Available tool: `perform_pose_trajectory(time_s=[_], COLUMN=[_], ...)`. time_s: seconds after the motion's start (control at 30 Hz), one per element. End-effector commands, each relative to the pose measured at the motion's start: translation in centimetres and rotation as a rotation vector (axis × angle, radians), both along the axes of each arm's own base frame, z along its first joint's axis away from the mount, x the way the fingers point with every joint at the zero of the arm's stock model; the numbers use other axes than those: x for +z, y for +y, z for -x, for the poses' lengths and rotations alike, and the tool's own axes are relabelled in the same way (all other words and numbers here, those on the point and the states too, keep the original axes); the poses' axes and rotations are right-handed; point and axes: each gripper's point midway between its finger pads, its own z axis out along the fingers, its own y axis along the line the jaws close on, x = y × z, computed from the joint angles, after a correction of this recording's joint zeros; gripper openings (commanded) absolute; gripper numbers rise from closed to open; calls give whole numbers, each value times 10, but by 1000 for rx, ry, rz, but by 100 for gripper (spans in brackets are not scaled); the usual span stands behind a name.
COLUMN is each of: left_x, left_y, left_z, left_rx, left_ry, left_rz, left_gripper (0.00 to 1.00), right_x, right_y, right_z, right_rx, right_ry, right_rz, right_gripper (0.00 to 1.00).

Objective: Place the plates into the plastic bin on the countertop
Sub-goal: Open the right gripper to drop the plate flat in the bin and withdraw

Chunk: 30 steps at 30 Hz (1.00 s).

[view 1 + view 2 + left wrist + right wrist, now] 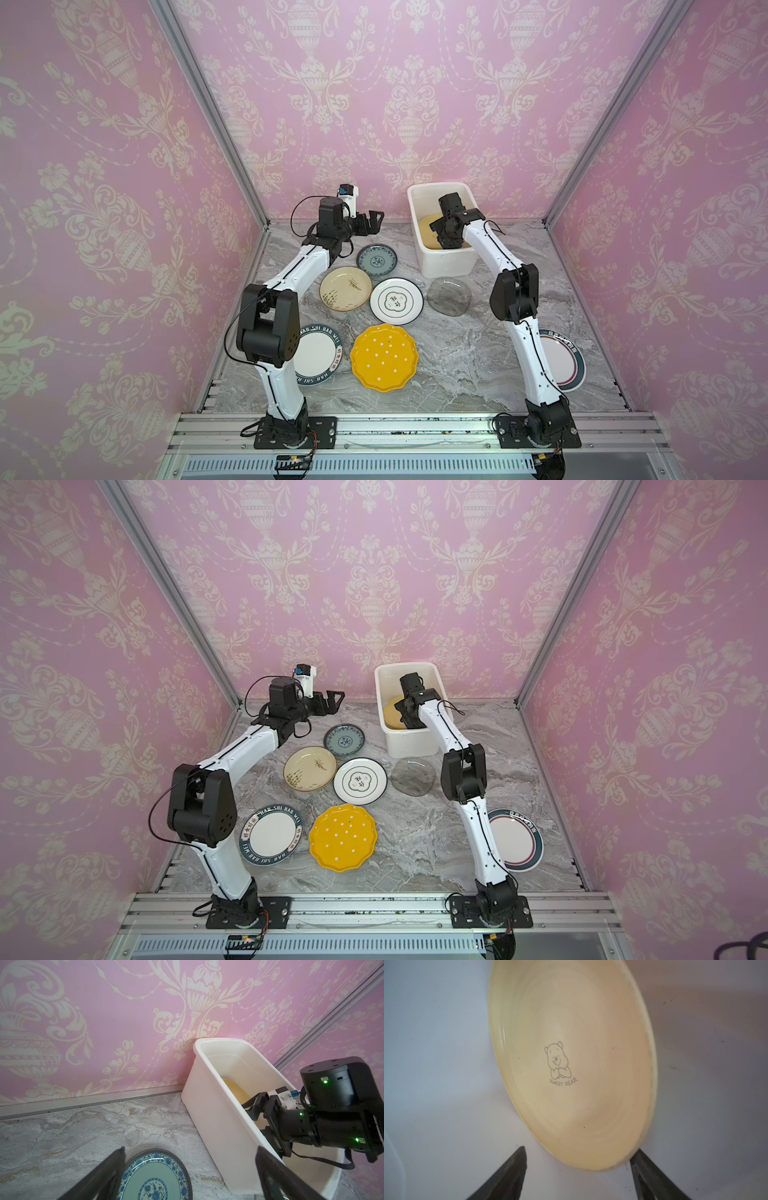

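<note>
Across the grey marble surface (457, 374), seven plates (384, 357) lie flat in front of the plastic bin (449, 266). Inside the bin rests the pale yellow bear plate (571, 1064). The right arm (490, 249) reaches into the bin. The right jaws stand apart, one tip at that plate's rim, gripping nothing. The left jaws are spread wide and empty, just beside the bin, above the blue-patterned plate (153, 1178).

Step in hand, by my reading: release of the bear plate. The next move calls for closing again on the bear plate to settle it in the bin, then a reach to another plate, likely the clear glass plate (449, 296) just in front of the bin.

The bear plate leans rather than lies flat. The right arm hides part of a ringed plate (565, 361); the glass edge is faint.
</note>
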Motion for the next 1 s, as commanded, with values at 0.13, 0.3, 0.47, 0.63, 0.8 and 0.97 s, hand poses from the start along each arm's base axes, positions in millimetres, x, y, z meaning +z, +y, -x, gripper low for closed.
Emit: perform_pose_trajectory(time_s=[0.13, 0.3, 0.47, 0.63, 0.8, 0.97], left_x=[11, 16, 30, 50, 57, 50], left_y=[11, 22, 37, 64, 113, 134], left_z=[-7, -5, 2, 18, 44, 75], left_rx=[13, 69, 138, 260, 433, 371], left_ry=[-23, 0, -20, -68, -24, 75], left_rz=[-20, -37, -55, -70, 14, 198], left_gripper=[99, 99, 99, 99, 99, 99], right_x=[19, 44, 70, 103, 142, 178], right_y=[-12, -12, -8, 1, 21, 47], right_z=[5, 13, 18, 20, 23, 43], right_rx=[30, 70, 117, 196, 346, 522], right_ry=[-10, -31, -80, -164, -298, -466], right_rz=[56, 98, 134, 169, 223, 242], right_gripper=[83, 85, 85, 85, 84, 81])
